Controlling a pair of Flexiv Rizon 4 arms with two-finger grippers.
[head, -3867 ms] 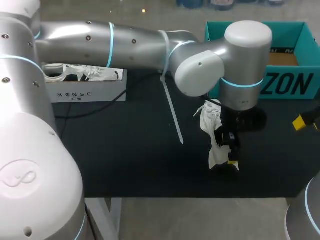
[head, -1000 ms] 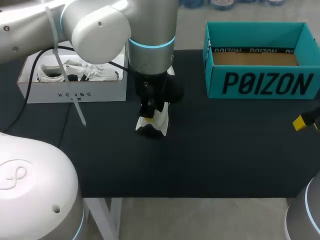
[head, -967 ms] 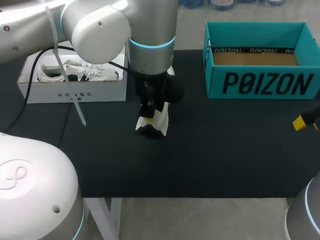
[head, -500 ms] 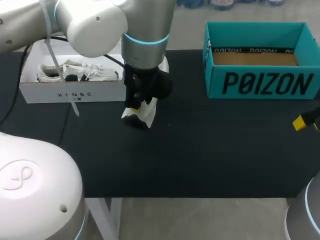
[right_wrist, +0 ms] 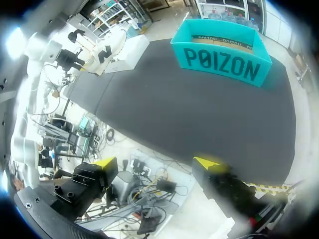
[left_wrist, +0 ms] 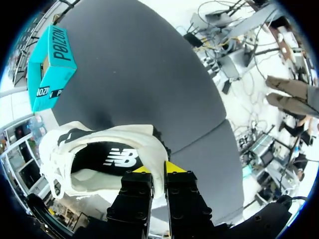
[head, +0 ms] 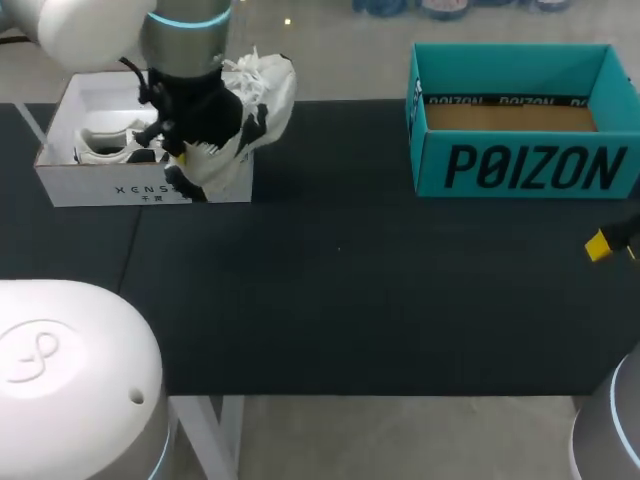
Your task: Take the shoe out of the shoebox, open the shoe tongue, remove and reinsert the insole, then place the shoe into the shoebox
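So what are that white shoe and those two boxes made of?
The white lace-up shoe looks like soft matte textile or synthetic; its collar creases. The teal open box looks like matte cardboard, brown inside. The white open box is probably cardboard too, with thin flat walls.

My right hand [right_wrist: 158, 163] spread wide, black surface [right_wrist: 189, 117] ahead, open teal cardboard box [right_wrist: 222, 55] on it, white box [right_wrist: 128, 52] to its left

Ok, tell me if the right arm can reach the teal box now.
Probably yes: only bare tabletop lies between the open right gripper and the teal box.
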